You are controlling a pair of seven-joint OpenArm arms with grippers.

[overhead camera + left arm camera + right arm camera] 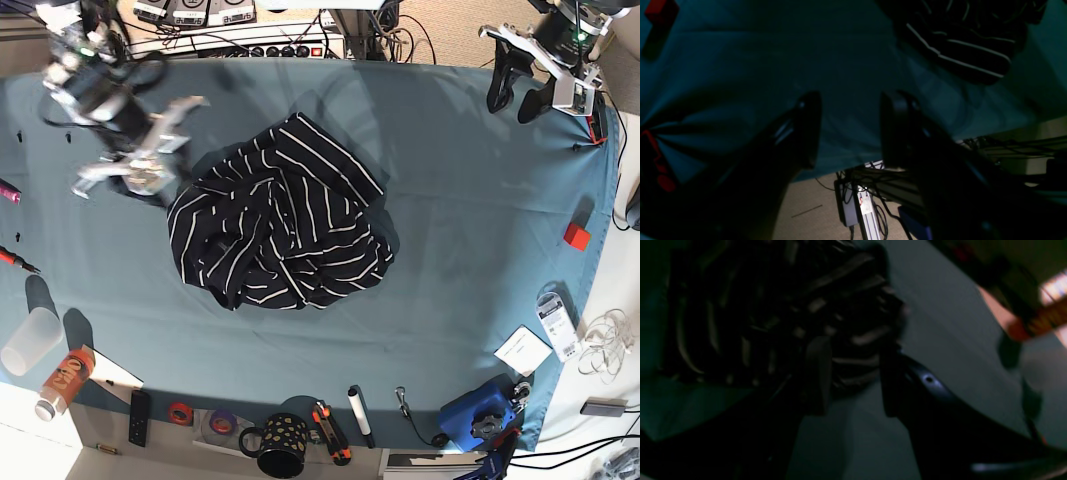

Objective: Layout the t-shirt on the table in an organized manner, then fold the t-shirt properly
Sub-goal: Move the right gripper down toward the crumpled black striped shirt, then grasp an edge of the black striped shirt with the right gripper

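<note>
**Both claws released, shirt bunched mid-table**

Left wrist view: the left gripper (848, 130) has its two dark fingers (808, 128) spread well apart with only teal cloth between them; it grips nothing. It hovers over the table (740, 66) close to the table's edge, with floor, cables and a power brick showing just past that edge beneath the claw. Up and to the right of the fingers, well apart from them, lies a striped fold of the t-shirt (967, 53). A red block (660, 10) sits at the far upper left corner of that view.

In the right wrist view, dark and blurred, the right gripper (855, 376) also stands parted. The t-shirt (773, 313) lies crumpled just ahead of the fingertips and partly between them; whether the fabric touches a finger is hard to tell, but the jaws are not closed on it.

From the base view, the right gripper (140, 165) appears smeared with motion just beside the shirt's near edge, on that view's left. The t-shirt (280, 215) is a rumpled heap around the middle of the table (450, 250), stripes running in several directions. The left gripper (525, 85) is high in the far corner, well apart from the shirt. A black mug (280, 445), a plastic cup (28, 340) and a small red cube (576, 236) lie toward the table's margins.
</note>
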